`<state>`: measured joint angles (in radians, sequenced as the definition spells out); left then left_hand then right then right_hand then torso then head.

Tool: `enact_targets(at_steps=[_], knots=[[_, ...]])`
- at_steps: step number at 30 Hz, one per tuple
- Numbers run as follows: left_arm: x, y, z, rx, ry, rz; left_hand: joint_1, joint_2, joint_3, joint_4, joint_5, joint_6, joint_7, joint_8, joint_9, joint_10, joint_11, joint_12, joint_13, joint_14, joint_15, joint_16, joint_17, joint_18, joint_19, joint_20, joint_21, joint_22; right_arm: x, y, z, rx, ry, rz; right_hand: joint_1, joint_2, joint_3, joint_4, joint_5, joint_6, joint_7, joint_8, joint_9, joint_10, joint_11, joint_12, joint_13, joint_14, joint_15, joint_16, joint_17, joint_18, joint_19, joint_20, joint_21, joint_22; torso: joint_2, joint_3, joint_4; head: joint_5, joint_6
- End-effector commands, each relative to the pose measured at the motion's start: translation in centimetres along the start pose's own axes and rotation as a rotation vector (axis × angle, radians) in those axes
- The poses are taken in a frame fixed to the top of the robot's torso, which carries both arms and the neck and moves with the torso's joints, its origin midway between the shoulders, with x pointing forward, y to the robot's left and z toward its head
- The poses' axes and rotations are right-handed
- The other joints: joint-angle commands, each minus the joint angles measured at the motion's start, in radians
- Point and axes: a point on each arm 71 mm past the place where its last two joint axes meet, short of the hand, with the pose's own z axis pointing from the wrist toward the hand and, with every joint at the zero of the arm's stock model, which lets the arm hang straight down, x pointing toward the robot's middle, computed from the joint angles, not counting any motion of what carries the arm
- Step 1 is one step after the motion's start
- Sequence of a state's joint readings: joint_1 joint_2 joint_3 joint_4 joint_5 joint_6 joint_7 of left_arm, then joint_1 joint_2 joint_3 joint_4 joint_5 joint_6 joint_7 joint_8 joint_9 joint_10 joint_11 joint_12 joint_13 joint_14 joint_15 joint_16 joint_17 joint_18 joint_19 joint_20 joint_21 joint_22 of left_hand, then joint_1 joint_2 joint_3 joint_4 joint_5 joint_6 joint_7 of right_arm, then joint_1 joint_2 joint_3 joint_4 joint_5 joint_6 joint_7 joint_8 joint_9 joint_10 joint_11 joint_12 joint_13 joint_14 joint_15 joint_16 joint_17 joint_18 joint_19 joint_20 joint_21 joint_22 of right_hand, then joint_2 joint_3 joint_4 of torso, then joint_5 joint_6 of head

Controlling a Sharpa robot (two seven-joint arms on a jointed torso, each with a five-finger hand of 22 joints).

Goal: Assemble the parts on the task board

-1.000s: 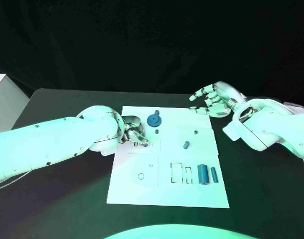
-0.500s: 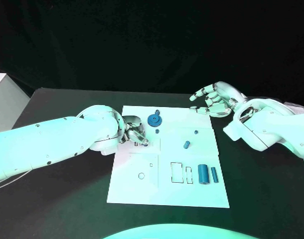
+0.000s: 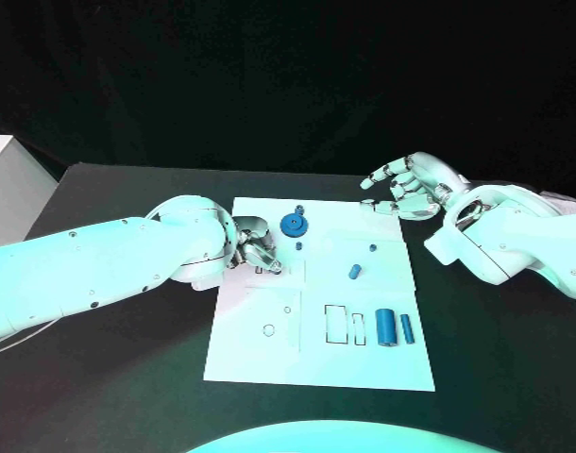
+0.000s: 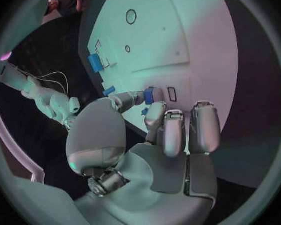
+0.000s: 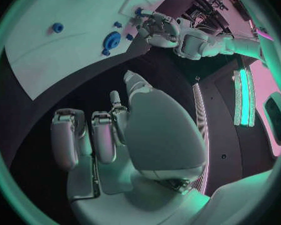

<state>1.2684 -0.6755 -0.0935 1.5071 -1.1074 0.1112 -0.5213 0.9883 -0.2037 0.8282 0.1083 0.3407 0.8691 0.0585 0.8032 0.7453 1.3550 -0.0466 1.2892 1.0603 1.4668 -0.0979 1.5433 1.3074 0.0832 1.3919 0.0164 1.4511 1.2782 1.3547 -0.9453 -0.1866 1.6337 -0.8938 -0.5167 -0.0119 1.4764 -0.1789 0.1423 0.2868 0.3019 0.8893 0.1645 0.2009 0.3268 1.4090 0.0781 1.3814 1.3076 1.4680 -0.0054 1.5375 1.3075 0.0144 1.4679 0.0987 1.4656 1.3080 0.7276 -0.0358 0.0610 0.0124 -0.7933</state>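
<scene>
Black table (image 3: pixel 125 198) unchanged; left hand (image 3: pixel 253 247) still pinching blue part (image 4: pixel 149 95).

Left hand (image 3: pixel 253 244) fingers apparently pinching; right hand (image 3: pixel 408 188) half-curled.

No legible text, numbers or brand marks. The task board (image 3: pixel 318 368) carries only outline markings, around 6 o'clock of its centre; possibly finer print, unresolvable here.

The flat white task board (image 3: pixel 322 359) looks matt and smooth, the black table (image 3: pixel 125 396) matt, the silver metallic-looking left hand (image 4: pixel 159 135) glossy.
</scene>
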Motion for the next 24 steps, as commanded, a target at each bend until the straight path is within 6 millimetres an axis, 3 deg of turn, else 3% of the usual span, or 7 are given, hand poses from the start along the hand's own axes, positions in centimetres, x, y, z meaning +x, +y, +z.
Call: enact_targets(at_steps=[1, 24], knots=[[0.37, -0.10, 0.10, 0.000, 0.028, 0.024, 0.001, 0.014, 0.158, -0.164, 0.000, 0.049, -0.040, 0.002, 0.133, 0.008, -0.005, -0.001, 0.002, 0.092, -0.005, 0.007, 0.217, -0.019, 0.006, -0.004, 0.005, 0.001, 0.18, 0.08, -0.03, -0.010, 0.017, -0.008, -0.006, -0.002, 0.007, 0.001, 0.006, -0.005, -0.001, -0.003, -0.001, -0.004, 0.000, -0.002, 0.091, 0.083, 0.008, -0.003, 0.190, 0.013, 0.055, 0.006, -0.002, 0.191, 0.000, 0.0004, 0.0004, 0.001, -0.002], [0.41, -0.30, 0.28, 0.003, 0.030, 0.020, -0.016, 0.062, 0.104, -0.142, -0.019, 0.078, -0.048, -0.003, 0.108, 0.028, -0.010, 0.005, 0.020, 0.095, -0.009, 0.012, 0.229, -0.025, 0.021, -0.008, 0.012, 0.023, 0.25, -0.04, -0.04, -0.004, 0.025, -0.009, -0.010, -0.001, 0.013, 0.000, 0.019, -0.005, -0.001, -0.002, -0.002, -0.003, -0.001, 0.000, 0.091, 0.082, 0.007, -0.004, 0.189, 0.013, 0.055, 0.005, -0.003, 0.191, 0.000, 0.0007, -0.0008, 0.000, -0.004]])
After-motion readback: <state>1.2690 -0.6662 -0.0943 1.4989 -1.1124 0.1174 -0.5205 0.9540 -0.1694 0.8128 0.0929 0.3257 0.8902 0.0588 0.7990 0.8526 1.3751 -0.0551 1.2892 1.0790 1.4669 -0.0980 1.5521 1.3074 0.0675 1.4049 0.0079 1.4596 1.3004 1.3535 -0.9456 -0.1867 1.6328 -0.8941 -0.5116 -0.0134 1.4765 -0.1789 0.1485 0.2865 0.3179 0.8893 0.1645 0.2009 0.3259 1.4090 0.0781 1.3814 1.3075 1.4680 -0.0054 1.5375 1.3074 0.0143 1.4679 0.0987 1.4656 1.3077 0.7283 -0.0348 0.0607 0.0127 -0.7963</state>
